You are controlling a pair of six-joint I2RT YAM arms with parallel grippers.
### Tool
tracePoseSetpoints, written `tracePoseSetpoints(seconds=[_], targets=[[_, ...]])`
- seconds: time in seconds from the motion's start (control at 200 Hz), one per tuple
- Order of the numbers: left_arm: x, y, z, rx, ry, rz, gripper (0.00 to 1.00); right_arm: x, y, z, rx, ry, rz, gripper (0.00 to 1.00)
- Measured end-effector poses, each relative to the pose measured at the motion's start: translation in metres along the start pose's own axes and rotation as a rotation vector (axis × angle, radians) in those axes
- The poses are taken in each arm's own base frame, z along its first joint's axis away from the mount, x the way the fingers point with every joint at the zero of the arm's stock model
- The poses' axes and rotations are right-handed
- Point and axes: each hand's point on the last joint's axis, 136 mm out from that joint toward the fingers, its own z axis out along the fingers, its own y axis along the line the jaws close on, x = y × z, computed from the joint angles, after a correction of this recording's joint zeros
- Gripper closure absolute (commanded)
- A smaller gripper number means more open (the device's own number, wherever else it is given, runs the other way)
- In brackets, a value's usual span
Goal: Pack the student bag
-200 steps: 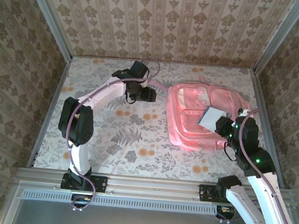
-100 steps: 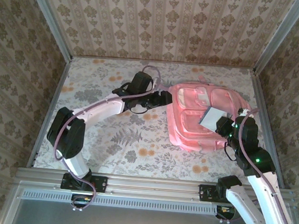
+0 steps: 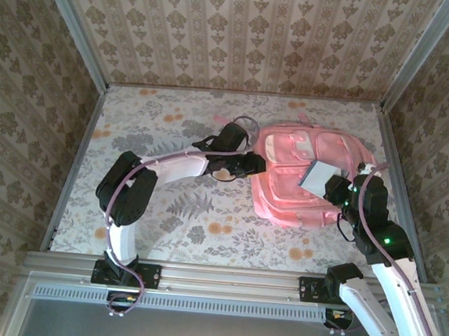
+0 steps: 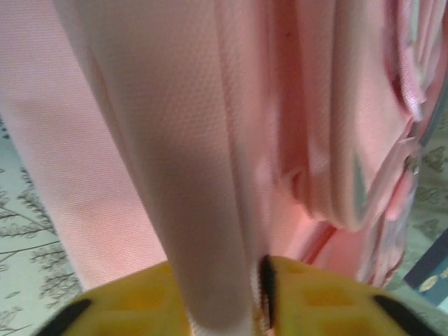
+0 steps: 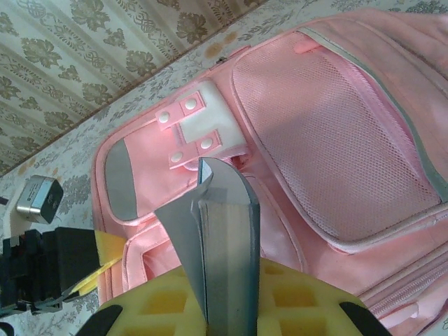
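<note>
The floral worktop [image 3: 166,210] carries the student bag [image 3: 298,182], which lies flat with its front pockets up; most of the bare surface spreads to the bag's left. The bag is pink fabric with a large mesh pocket [image 5: 329,140], a pale grey patch and a white tab [image 5: 203,122] crossed by pink snap straps. At the bag's left edge, the left pincer [image 3: 252,164] is pinching a fold of the pink fabric between its yellow pads [image 4: 315,297]. Over the bag's right side, the right pincer [image 3: 335,185] grips a thin grey-covered book [image 5: 224,231] edge-up above the pockets.
</note>
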Motion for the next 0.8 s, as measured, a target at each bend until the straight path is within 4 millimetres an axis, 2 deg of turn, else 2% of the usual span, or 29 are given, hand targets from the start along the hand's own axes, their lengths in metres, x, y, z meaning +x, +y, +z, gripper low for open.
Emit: tracePoseSetpoints(seconds=[0.045, 0.165, 0.255, 0.355, 0.375, 0.4, 0.415, 0.44, 0.53, 0.58, 0.6, 0.67, 0.8], targets=[[-0.001, -0.002, -0.002, -0.003, 0.006, 0.008, 1.00, 0.000, 0.000, 0.000, 0.000, 0.000, 0.000, 1.00], [-0.005, 0.006, -0.012, -0.042, 0.035, 0.056, 1.00, -0.002, -0.001, -0.003, 0.006, -0.006, -0.004, 1.00], [-0.010, 0.027, -0.032, -0.087, 0.059, 0.075, 1.00, -0.006, -0.002, -0.009, 0.007, -0.027, -0.007, 1.00], [-0.016, 0.063, -0.073, -0.143, 0.064, 0.053, 1.00, -0.011, -0.001, -0.015, 0.002, -0.050, -0.012, 1.00], [-0.017, 0.072, -0.082, -0.156, 0.061, 0.042, 0.91, -0.012, -0.001, -0.015, 0.002, -0.053, -0.012, 1.00], [-0.018, 0.085, -0.096, -0.177, 0.056, 0.022, 0.74, -0.013, -0.001, -0.016, 0.001, -0.055, -0.014, 0.99], [-0.019, 0.093, -0.104, -0.189, 0.049, 0.011, 0.60, -0.013, -0.001, -0.016, 0.002, -0.057, -0.013, 0.99], [-0.020, 0.107, -0.117, -0.216, 0.036, -0.017, 0.46, -0.013, -0.001, -0.016, 0.002, -0.057, -0.013, 0.98], [-0.024, 0.163, -0.168, -0.348, -0.034, -0.141, 0.19, -0.013, -0.001, -0.015, 0.003, -0.055, -0.014, 0.88], [-0.027, 0.187, -0.194, -0.434, -0.078, -0.186, 0.09, -0.013, -0.001, -0.014, 0.004, -0.053, -0.014, 0.82], [-0.028, 0.194, -0.203, -0.470, -0.095, -0.200, 0.01, -0.013, -0.001, -0.014, 0.005, -0.053, -0.014, 0.81], [-0.031, 0.210, -0.239, -0.574, -0.180, -0.218, 0.00, -0.012, -0.001, -0.012, 0.010, -0.046, -0.016, 0.78], [-0.036, 0.218, -0.321, -0.667, -0.409, -0.277, 0.00, -0.012, -0.001, -0.010, 0.016, -0.039, -0.017, 0.76]])
